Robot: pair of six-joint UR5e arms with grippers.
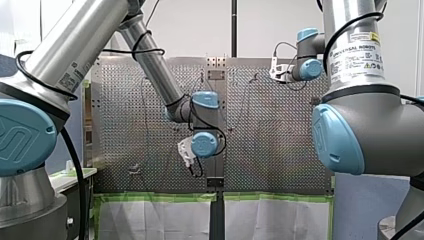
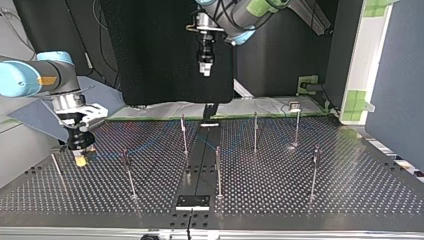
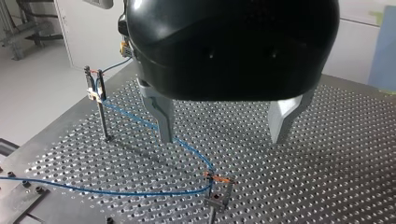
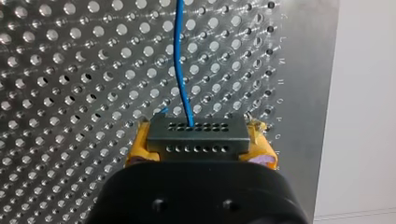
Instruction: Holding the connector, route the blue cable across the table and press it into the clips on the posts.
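Observation:
In the right wrist view my right gripper (image 4: 200, 151) is shut on a dark connector (image 4: 198, 130) between its yellow pads (image 4: 136, 151). The blue cable (image 4: 180, 60) leaves the connector and runs ahead over the perforated table. At the top view's left this gripper (image 2: 80, 159) hangs low over the table. My left gripper (image 3: 222, 139) is open with nothing between its metal fingers (image 3: 161, 116). Below it the cable (image 3: 140, 122) runs from a clip on one post (image 3: 95, 88) to a clip on a nearer post (image 3: 218, 184), then bends away. In the top view my left gripper (image 2: 205, 69) is high above the table.
Several thin posts stand on the perforated table (image 2: 350, 180), such as two (image 2: 255, 131) (image 2: 314, 170) at the top view's right. A dark plate (image 2: 192, 201) sits at the near edge, and a black screen (image 2: 165, 50) hangs behind.

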